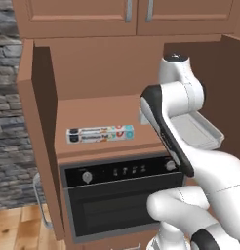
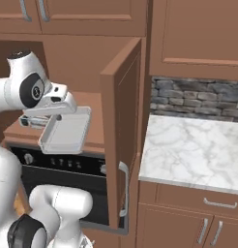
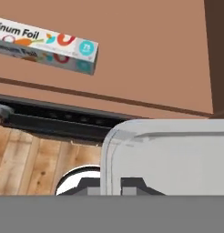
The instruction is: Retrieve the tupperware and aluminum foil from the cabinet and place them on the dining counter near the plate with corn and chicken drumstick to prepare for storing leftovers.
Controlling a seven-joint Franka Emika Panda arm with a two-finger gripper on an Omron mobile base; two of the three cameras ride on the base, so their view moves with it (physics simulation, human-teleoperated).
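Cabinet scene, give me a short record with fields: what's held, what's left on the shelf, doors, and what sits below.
gripper: shut on the tupperware
tupperware: pale translucent tray, lifted clear of the shelf, tilted, partly out past the front edge of the cabinet shelf
aluminum foil: long carton lying flat on the cabinet shelf, near its front edge, untouched
cabinet doors: both swung open, left door and right door
below the shelf: black built-in oven with a row of knobs
to the right: marble counter, stone backsplash behind it

Before me, brown wooden cabinets frame a black built-in oven, with grey stone backsplash, white marble counter and light plank floor.
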